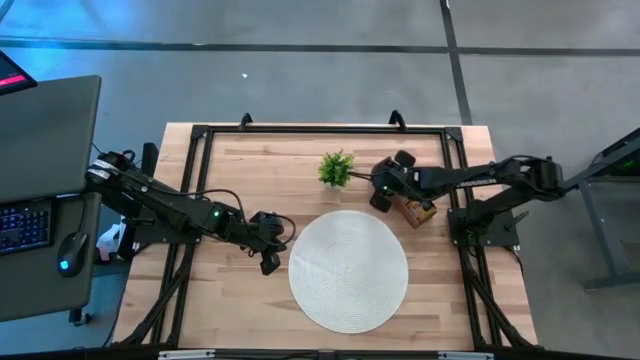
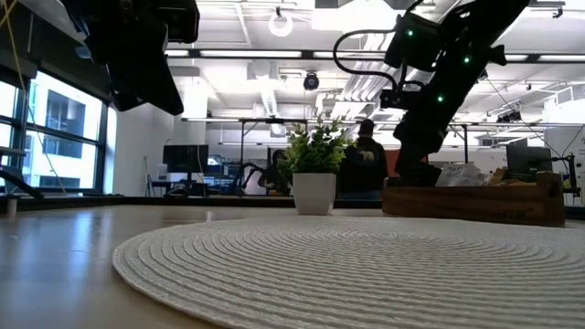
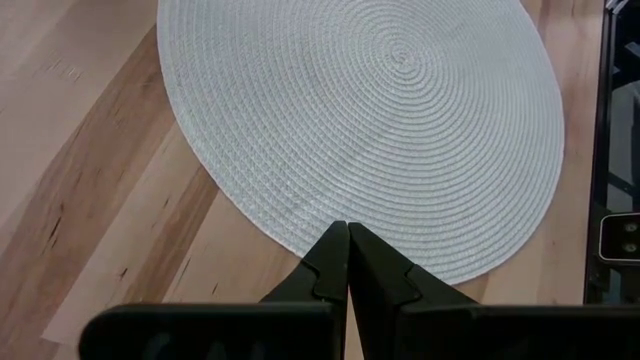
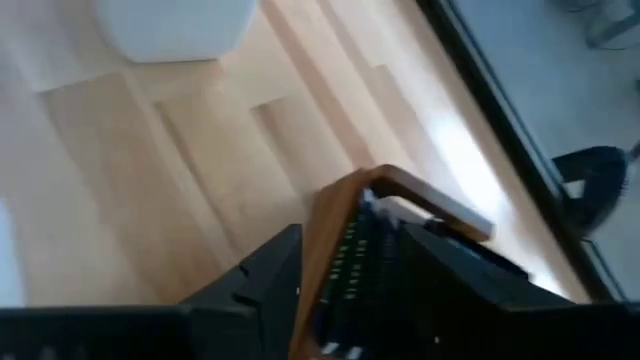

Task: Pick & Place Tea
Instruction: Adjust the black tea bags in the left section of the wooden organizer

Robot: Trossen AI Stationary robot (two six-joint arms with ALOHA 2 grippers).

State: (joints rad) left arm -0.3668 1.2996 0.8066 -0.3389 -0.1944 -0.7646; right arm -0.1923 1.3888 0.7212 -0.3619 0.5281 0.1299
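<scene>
A pale plank table (image 1: pixel 250 165) carries a round white woven placemat (image 1: pixel 348 270) at centre. Toward the far right edge, the right gripper (image 4: pixel 345 270) straddles the end wall of a wooden tray (image 4: pixel 335 225) holding dark tea sachets (image 4: pixel 352 262). The left gripper (image 3: pixel 348 262), fingers pressed together, hovers at the mat's left rim. A potted plant (image 1: pixel 336 168) stands nearby.

No readable text, label, brand, number or sign appears in any view. Pale print on the dark tea sachets (image 4: pixel 350 265) in the wooden tray (image 4: pixel 400 195) is too blurred to read.
</scene>
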